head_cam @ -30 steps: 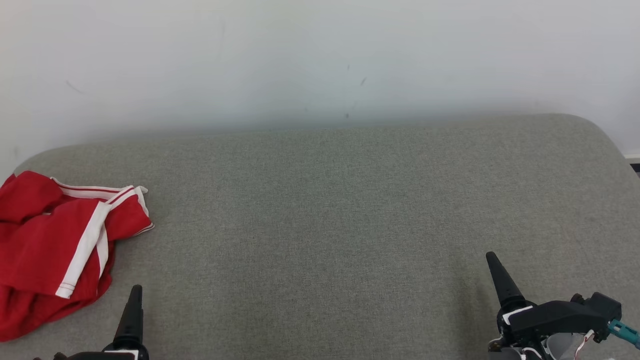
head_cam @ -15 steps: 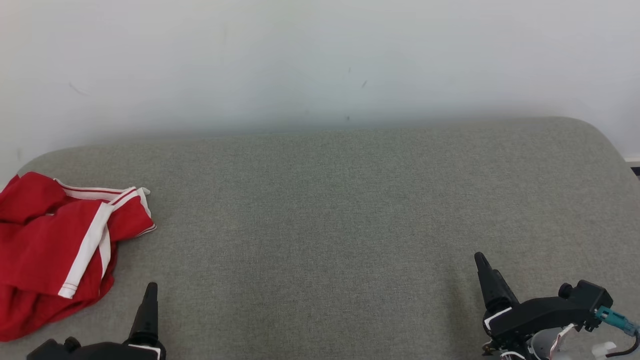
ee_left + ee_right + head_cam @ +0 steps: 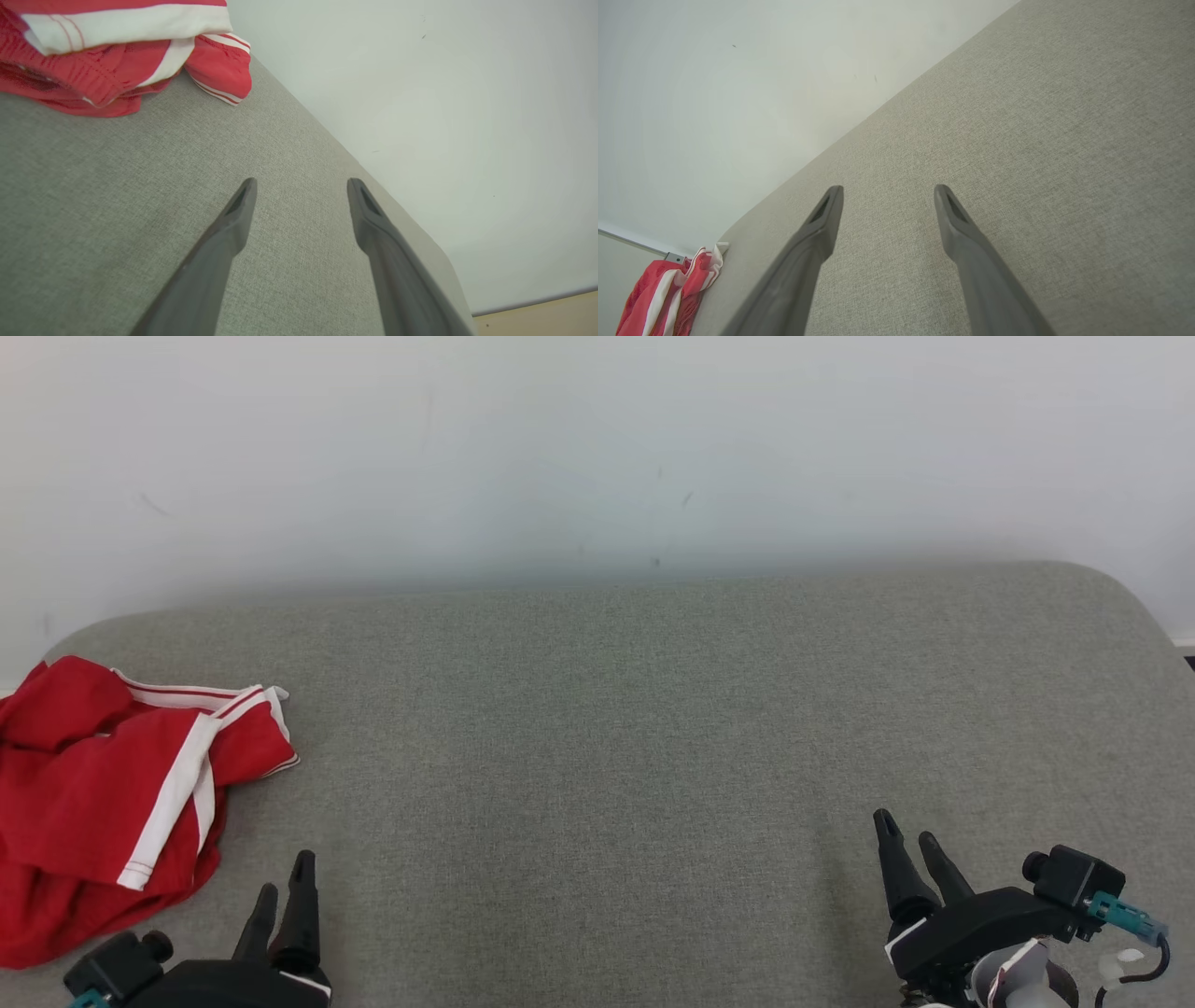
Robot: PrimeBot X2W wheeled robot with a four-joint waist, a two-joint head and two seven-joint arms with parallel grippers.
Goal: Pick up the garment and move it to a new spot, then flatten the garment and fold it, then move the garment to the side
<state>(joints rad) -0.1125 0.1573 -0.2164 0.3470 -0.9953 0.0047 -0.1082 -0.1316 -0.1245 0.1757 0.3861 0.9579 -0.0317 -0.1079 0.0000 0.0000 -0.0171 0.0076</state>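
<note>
At the far left of the head view, the red garment (image 3: 103, 803) with white stripes is lying crumpled on the grey upholstered surface (image 3: 597, 709). It is bunching into loose folds near that surface's rounded left corner and running past the picture's left edge. Just to its right, at the lower left, the left gripper (image 3: 286, 873) is sitting near the garment's lower edge without touching it, its two dark fingers (image 3: 233, 224) pointing up the view. In the left wrist view those fingers are standing wide apart with only grey weave showing between them, so the jaws are gaping and gripping nothing. The garment is showing at that view's upper left, apart from the fingertips. Across the middle, the surface is stretching back to a pale wall (image 3: 597, 448) marked with a few faint scuffs. At the lower right, the right gripper (image 3: 905, 828) is pointing up and slightly leftward over the surface, well apart from the garment. In the right wrist view its fingers are likewise spreading wide over grey fabric, the jaws parted and gripping nothing, while the garment is appearing small at that view's lower left corner.
</note>
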